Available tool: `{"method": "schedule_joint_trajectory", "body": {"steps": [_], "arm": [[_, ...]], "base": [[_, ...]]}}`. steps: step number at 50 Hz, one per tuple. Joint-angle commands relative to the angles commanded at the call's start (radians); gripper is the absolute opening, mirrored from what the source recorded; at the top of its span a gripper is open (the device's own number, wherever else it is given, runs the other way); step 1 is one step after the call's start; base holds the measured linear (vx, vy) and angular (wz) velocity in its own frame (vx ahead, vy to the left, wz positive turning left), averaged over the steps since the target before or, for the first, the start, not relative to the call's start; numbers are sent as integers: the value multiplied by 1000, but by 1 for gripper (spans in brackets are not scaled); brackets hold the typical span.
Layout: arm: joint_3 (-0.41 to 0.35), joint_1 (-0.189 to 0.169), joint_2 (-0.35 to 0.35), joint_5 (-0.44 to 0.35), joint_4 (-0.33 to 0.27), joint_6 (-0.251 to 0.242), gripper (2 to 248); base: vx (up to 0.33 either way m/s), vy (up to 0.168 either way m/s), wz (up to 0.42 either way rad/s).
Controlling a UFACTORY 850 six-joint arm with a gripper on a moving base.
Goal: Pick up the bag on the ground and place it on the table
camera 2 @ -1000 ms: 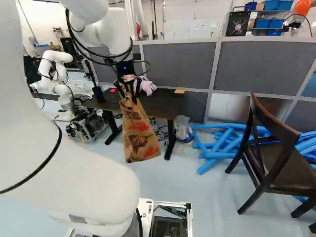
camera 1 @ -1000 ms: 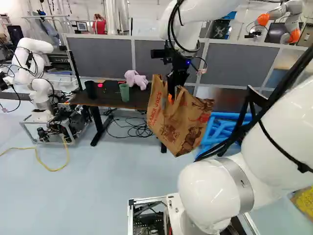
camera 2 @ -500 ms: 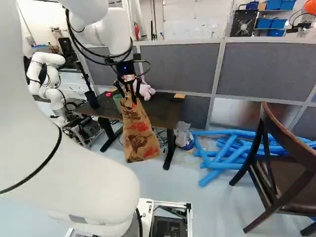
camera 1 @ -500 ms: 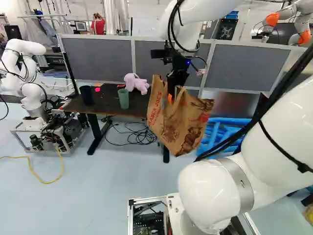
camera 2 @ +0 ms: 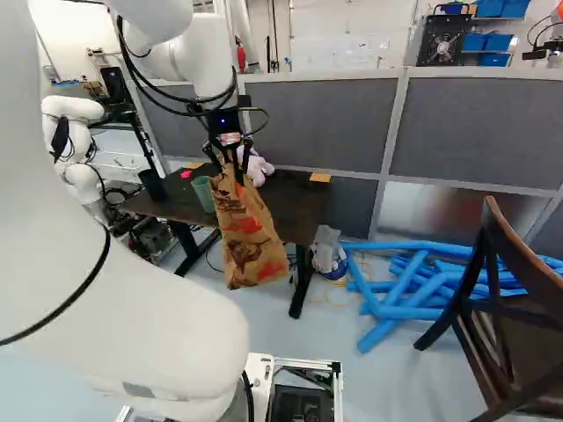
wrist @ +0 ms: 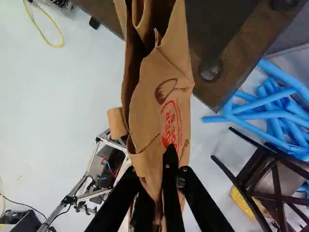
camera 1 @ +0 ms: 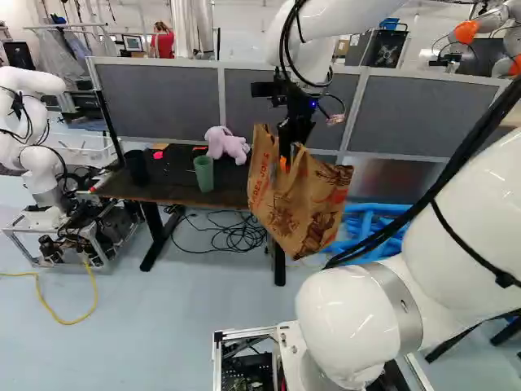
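My gripper (camera 1: pixel 285 156) is shut on the upper part of the brown paper bag (camera 1: pixel 305 208), which hangs tilted in the air. In the right base view the bag (camera 2: pixel 249 237) covers part of the dark table (camera 2: pixel 295 198) behind it, its lower end below the level of the tabletop. The wrist view has the gripper (wrist: pixel 166 193) pinching the folded paper, with the bag (wrist: pixel 166 87) stretching out ahead of it. The bag hides parts of the fingers. Whether the bag touches the table's edge, I cannot tell.
The table bears a green cup (camera 1: pixel 203 173), a dark cup (camera 1: pixel 137 167) and a pink-purple plush toy (camera 1: pixel 226 145). Blue tubes (camera 2: pixel 400 286) lie right of the table, near a dark wooden chair (camera 2: pixel 497 308). Another robot (camera 1: pixel 39 163) stands left, with cables (camera 1: pixel 228 232) under the table.
The base has moved, bringing the table nearer and shifting the chair toward the right of the right base view. The arm holds its pose, and the bag has travelled along in the shut gripper.
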State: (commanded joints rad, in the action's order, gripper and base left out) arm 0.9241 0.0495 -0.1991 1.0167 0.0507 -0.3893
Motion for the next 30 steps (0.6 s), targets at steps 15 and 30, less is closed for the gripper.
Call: {"method": "schedule_joint_trajectory", "body": {"steps": [15,30], "arm": [[0,0,0,0,0,0,21],[52,-4,59,0,0,0,21]], "base": [[174,3,-1],[38,1,3]]}}
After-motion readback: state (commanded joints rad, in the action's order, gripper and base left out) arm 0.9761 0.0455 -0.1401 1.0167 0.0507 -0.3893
